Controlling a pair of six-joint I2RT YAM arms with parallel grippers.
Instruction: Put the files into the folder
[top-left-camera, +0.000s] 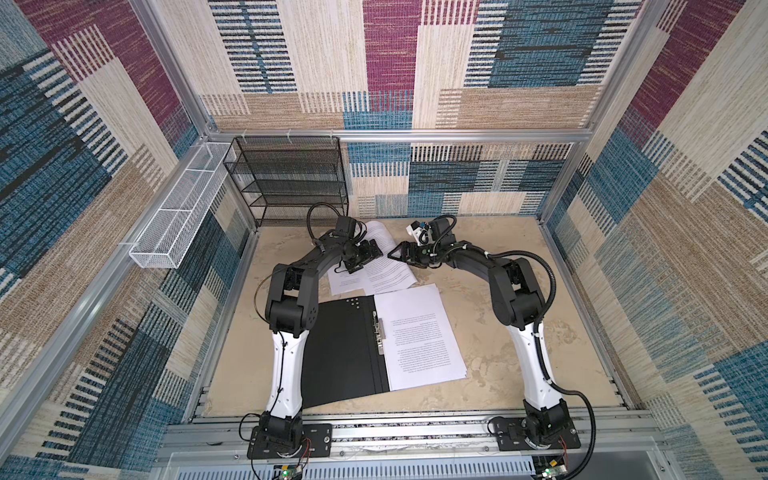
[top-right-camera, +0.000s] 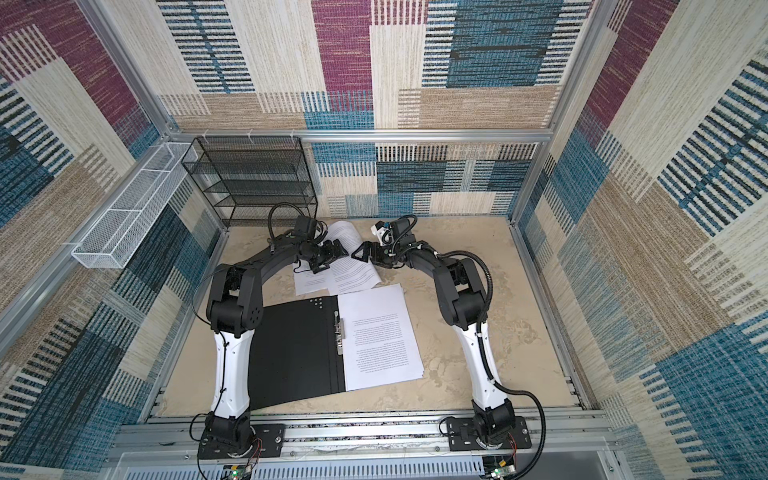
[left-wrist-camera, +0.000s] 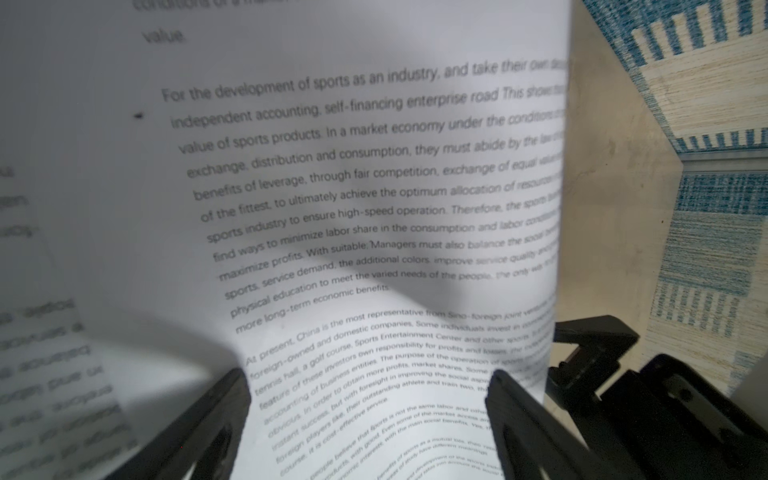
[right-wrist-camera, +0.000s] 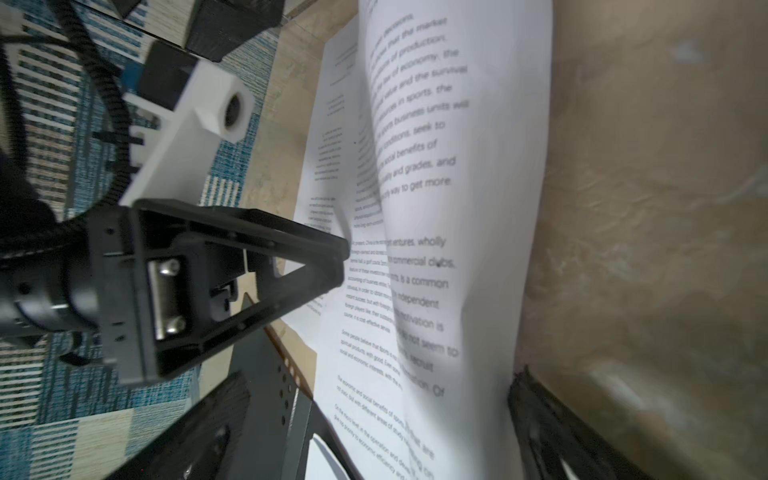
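tan table (top-left-camera: 519, 324), sheet (left-wrist-camera: 374, 208) print legible wrist-side only

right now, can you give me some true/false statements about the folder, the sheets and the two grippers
The folder lies open, black inside up. True.

In both top views, a stack of printed sheets lies right of the metal spine clip. True.

Every sheet is in that stack. False: loose sheets lie on the table beyond the folder, one curled upward.

The right gripper is shut. False: its jaws stand open.

The left gripper hovers over the folder. False: it is over the loose sheets.
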